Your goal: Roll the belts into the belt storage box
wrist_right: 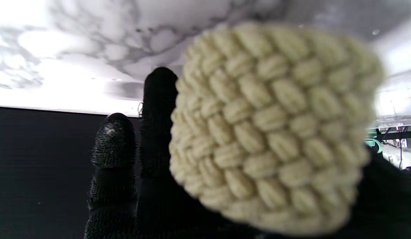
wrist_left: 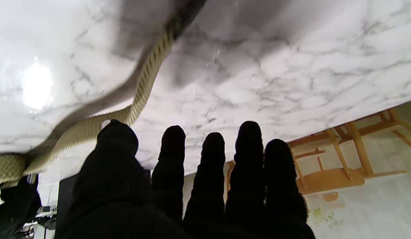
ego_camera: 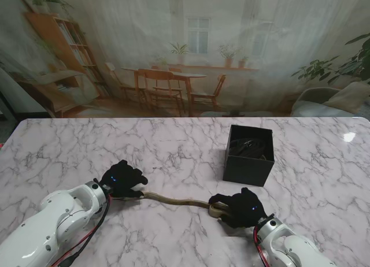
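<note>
A woven, cream-tan belt (ego_camera: 176,201) lies in a wavy line across the lower middle of the stand's frame, on a white marble table (ego_camera: 173,145) with grey veins. Its braided texture is plain only close up: the right wrist view is filled by a fat, knobbly end of it (wrist_right: 275,126), and the left wrist view shows it (wrist_left: 142,79) snaking, partly twisted on edge, away over the marble.

The left hand (ego_camera: 122,179), black-gloved, sits at the belt's left end. Its own camera shows four fingers (wrist_left: 210,166) straight and slightly apart, with the thumb (wrist_left: 117,139) touching the belt; the hand is not gripping it. The right hand (ego_camera: 240,208), lower right of centre, is closed around the other end, the belt pressed against its palm, with two fingers (wrist_right: 158,109) visible beside it.

The belt storage box (ego_camera: 249,154), a matte black open cube, stands right of centre, just beyond the right hand. Something dark and coiled lies inside, too dim to make out. In the right wrist view only a flat black wall (wrist_right: 42,166) of the box shows.
</note>
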Available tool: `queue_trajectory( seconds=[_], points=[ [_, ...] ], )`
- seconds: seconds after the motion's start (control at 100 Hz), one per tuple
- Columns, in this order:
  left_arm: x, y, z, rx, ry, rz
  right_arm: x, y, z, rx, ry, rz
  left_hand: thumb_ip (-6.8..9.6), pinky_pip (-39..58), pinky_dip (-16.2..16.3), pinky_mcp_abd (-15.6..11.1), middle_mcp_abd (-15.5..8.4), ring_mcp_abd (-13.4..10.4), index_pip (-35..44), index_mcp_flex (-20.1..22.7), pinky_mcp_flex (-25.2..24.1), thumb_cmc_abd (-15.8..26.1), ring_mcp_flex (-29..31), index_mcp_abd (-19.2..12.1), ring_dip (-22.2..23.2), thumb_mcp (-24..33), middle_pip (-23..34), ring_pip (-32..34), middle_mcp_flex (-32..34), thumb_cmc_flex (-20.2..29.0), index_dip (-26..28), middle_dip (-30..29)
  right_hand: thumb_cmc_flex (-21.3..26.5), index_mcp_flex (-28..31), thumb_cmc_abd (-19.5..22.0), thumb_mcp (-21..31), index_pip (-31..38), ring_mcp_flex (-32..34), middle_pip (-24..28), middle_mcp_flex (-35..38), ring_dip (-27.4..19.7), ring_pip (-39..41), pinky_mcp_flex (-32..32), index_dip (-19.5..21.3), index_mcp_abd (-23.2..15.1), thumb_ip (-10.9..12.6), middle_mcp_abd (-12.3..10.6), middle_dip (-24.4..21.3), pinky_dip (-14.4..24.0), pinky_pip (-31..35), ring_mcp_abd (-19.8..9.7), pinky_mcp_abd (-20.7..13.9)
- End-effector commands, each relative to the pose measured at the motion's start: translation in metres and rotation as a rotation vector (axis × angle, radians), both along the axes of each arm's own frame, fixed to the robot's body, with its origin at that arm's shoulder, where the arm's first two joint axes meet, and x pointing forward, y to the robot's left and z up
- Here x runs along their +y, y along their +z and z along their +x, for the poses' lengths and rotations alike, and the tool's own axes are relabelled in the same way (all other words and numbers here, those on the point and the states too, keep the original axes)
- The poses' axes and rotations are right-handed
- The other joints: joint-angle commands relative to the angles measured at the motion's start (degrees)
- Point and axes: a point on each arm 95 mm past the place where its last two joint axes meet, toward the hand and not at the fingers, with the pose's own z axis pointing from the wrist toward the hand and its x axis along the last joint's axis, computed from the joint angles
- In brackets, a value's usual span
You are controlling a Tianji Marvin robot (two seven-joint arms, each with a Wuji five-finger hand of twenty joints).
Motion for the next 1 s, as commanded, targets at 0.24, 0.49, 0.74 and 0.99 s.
queue_trajectory(
  seconds=[0.24,0.49,0.74,0.99],
  points=[
    [-0.004,0.018,-0.01,-0.072,-0.013,-0.04,0.003,-0.015,-0.006,0.056,-0.024,-0.008,1.18,-1.63,-0.86,1.59,1.49,1.72,-0.97,-0.68,-1.07,2.34,-1.21,1.37,-0.87,-0.79,-0.95,-1.14,-2.55,0.77,-0.35,-1.25,10.44,-10.39,9.27,6.63,-0.28,4.73,7.32,7.09,-3.61,-0.75,2.96,0.27,4.07,4.22,-3.65,-0.11,-0.93,0.66,-2.15,4.56],
    [0.002,0.022,-0.014,-0.092,0.009,-0.059,0.004,-0.018,-0.005,0.049,-0.034,-0.001,1.16,-1.65,-0.74,2.47,1.51,2.03,-1.39,-0.74,-1.46,3.36,-1.37,1.47,-0.98,-0.92,-1.29,-1.25,-2.45,0.58,-0.22,-1.49,12.26,-11.24,12.25,4.41,0.61,3.57,2.17,6.92,-4.99,-3.06,3.22,-1.36,-7.65,4.31,-3.2,-3.18,-2.02,0.68,-0.99,6.18],
    [0.001,0.027,-0.018,-0.116,0.01,-0.083,0.005,-0.017,-0.004,0.051,-0.003,0.005,1.17,-1.83,-0.65,2.72,1.52,1.95,-1.31,-0.46,-1.79,3.45,-1.5,1.4,-1.07,-0.92,-1.68,-1.44,-2.55,0.86,0.39,-1.59,14.72,10.94,12.74,3.2,3.89,1.99,0.84,5.91,-4.62,-4.59,-0.89,2.41,-12.75,4.14,-3.02,-1.89,-1.5,-2.72,-1.43,8.55],
    [-0.001,0.025,-0.018,-0.114,0.011,-0.098,0.002,-0.007,-0.006,0.093,0.036,-0.022,1.14,-2.09,-0.59,2.83,1.55,2.12,-1.29,-0.51,-2.16,4.0,-1.71,1.46,-1.05,-0.97,-1.88,-1.52,-2.78,0.74,1.23,-1.59,-8.69,16.53,6.6,1.31,3.85,-2.24,-6.29,4.69,-5.23,-9.29,-4.74,3.4,20.44,4.41,-4.81,-4.96,-0.42,-3.93,-4.36,1.38]
  ],
)
